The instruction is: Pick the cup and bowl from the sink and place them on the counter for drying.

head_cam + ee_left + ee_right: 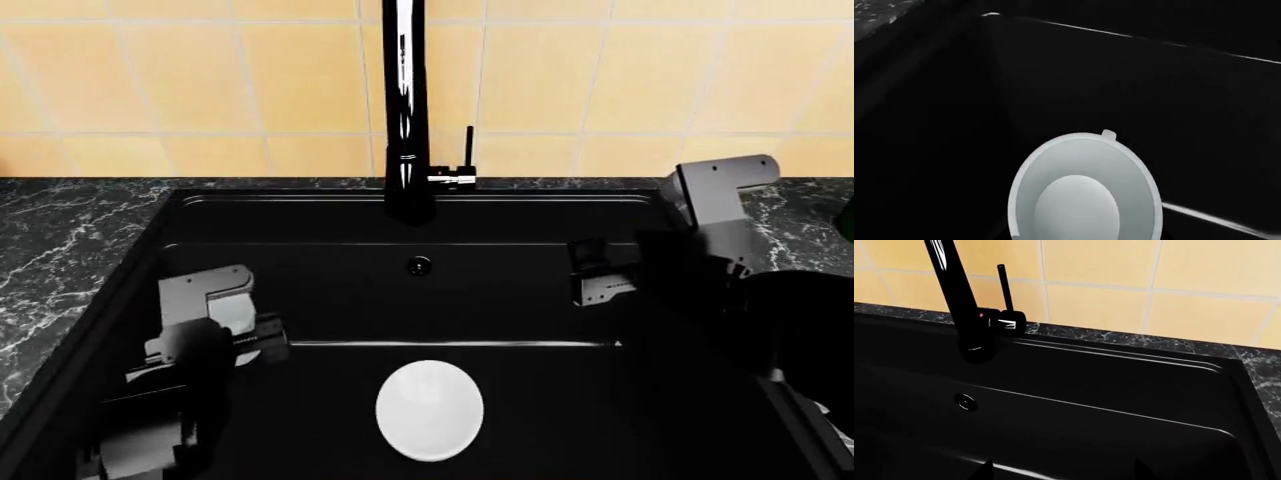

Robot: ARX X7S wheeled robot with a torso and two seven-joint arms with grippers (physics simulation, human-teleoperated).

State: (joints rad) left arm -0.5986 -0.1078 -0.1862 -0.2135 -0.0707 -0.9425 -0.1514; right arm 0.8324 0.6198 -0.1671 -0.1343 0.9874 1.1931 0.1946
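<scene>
A: What lies nearest the robot?

B: A white round object (429,410) on the sink's (334,300) black floor, close to the front edge and about midway between the side walls. From the head view it is an oval seen from above; the left wrist view shows another white vessel, open side up with a paler base inside. Whether it is the cup or the bowl cannot be told, and two such vessels show.

A: And the arms?

B: The left gripper (254,340) sits low inside the basin by the left wall, left of the first white vessel and apart from it. Its fingers blend into the black, so their opening cannot be told; the other white vessel is seen between them.

A: The right one?

B: The right gripper (594,275) hangs further back, over the right half, nothing visibly held. Its wrist view shows only two dark tips, so its spread cannot be told either.

A: Beyond that?

B: The faucet (404,110) stands at the back rim, the veined counter (54,240) runs alongside, yellow tiles (200,80) behind.
</scene>
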